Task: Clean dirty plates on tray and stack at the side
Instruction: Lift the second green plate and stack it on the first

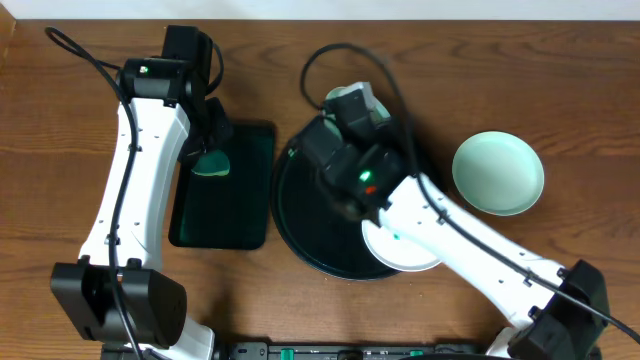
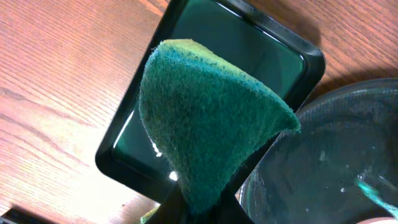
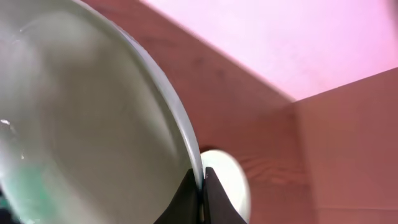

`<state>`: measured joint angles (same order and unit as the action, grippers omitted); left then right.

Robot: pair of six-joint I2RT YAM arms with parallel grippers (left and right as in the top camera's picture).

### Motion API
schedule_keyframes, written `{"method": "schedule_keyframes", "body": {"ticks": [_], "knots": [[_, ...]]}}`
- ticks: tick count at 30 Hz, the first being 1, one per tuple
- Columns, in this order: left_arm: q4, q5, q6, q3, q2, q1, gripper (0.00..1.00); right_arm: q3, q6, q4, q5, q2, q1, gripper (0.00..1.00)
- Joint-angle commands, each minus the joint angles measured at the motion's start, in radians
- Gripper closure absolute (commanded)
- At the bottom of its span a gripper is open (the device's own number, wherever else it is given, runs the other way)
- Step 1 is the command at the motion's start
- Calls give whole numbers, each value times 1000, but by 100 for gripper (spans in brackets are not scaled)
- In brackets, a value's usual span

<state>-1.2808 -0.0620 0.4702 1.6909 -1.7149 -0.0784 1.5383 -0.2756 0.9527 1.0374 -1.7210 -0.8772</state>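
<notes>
Above the far side of the tray [image 1: 296, 225], the right gripper [image 3: 200, 185] is clamped on the rim of a plate [image 3: 93, 118], holding it up on edge. A second plate [image 1: 400, 255] lies on the tray's near side, and a third plate [image 1: 497, 172] sits on the table to the right. Leftward, over the rectangular tray [image 1: 225, 215], the left gripper [image 1: 208, 148] pinches a sponge [image 2: 205, 124], so the wipe likely needs that arm to reach right to the held plate.

No text, label, brand or number can be read in any view. The only sign-like marks are small indicator lights, a green one on the left arm [image 1: 150, 70] and a green and a red one on the right arm [image 1: 366, 179].
</notes>
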Motion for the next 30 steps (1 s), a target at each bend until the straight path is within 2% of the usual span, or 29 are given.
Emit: {"method": "schedule_keyframes", "body": {"ticks": [1, 8, 18, 23, 30], "knots": [[0, -10, -13, -6, -3, 4, 93, 18, 11, 2, 261, 14, -54, 99], [6, -10, -13, -6, -3, 4, 93, 18, 11, 6, 372, 14, -115, 99], [6, -10, -13, -6, -4, 4, 93, 18, 2, 15, 338, 14, -122, 99], [6, -10, -14, -6, -4, 4, 93, 18, -2, 60, 102, 14, -110, 99], [1, -10, -29, -6, -4, 4, 93, 18, -27, 87, -519, 14, 26, 99]]}}
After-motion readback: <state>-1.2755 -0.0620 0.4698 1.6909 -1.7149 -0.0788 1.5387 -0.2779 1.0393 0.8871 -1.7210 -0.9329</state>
